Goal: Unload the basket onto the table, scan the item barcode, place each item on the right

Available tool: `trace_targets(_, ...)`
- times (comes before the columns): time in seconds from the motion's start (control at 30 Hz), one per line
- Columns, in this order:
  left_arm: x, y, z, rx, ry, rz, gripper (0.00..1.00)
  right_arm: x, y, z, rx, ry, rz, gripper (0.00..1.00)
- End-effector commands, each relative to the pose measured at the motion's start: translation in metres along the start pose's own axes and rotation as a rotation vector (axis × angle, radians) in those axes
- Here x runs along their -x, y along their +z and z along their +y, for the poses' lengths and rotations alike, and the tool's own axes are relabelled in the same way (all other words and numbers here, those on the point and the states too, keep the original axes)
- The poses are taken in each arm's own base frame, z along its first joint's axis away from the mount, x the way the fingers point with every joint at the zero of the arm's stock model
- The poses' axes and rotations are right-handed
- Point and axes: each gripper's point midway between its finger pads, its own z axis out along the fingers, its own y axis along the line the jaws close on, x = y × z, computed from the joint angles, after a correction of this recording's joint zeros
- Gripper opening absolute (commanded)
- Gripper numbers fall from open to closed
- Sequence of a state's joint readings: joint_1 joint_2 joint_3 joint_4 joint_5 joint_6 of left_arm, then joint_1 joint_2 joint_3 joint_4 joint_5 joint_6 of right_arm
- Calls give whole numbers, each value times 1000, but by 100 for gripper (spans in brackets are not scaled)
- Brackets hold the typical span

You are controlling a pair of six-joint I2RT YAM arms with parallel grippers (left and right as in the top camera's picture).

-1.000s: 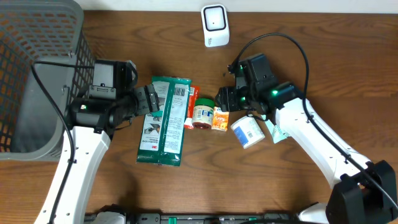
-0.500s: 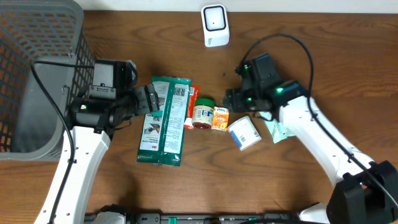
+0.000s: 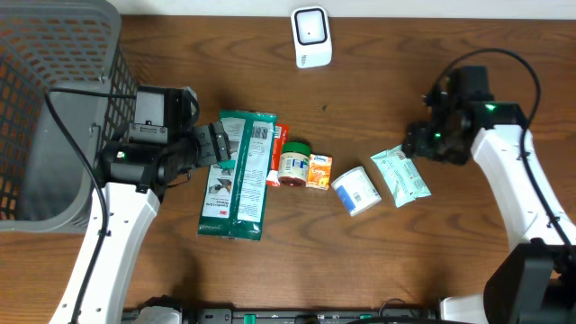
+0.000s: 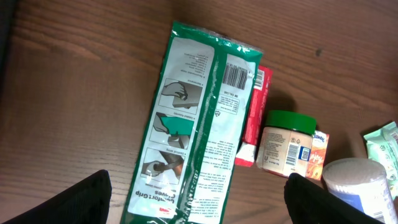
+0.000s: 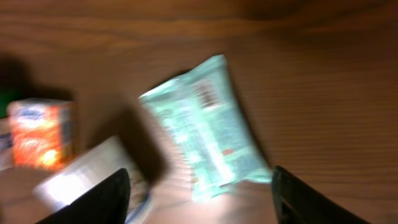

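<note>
The white scanner (image 3: 310, 36) is standing at the 12 o'clock edge of the wooden tabletop (image 3: 432, 54), well apart from every item. The goods are lying in a row across the middle. The long green packet (image 3: 238, 175) is sitting at the 9 o'clock end, its barcode (image 4: 235, 76) facing up. A red box (image 3: 279, 153) is touching its 3 o'clock side. Then come a jar with a green lid (image 3: 293, 165) on its side, a small orange box (image 3: 319, 171) and a white round tub (image 3: 356, 191). The pale green packet (image 3: 400, 175) is lying flat just beside the tub at the 3 o'clock end, its print too blurred to read.

The right gripper (image 3: 418, 144) is hanging just at 1 o'clock of the pale packet, jaws released and grasping nothing. The left gripper (image 3: 219, 142) is hanging at the long green packet's 9 o'clock edge, jaws spread wide and likewise empty. A grey mesh basket (image 3: 54, 36) is occupying the 10 o'clock corner.
</note>
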State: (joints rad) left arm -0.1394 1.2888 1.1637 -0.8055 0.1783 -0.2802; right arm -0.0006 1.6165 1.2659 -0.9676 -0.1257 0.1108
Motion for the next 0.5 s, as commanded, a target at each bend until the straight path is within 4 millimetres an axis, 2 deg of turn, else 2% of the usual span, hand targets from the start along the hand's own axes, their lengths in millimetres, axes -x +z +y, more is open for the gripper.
trace_targets(0.0, 3, -2, -2, -5, 13, -8, 85, -12, 13, -28, -54, 25, 21, 64)
trace_targets(0.2, 3, -2, -2, -5, 13, -8, 86, -42, 44, -37, -60, 40, 71, 62)
trace_targets(0.3, 3, -2, -2, -5, 13, -8, 85, -57, 64, -31, -4, 42, 78, 61)
trace_targets(0.47, 3, -2, -2, -5, 13, -8, 85, -77, 80, -29, 26, 47, 100, 66)
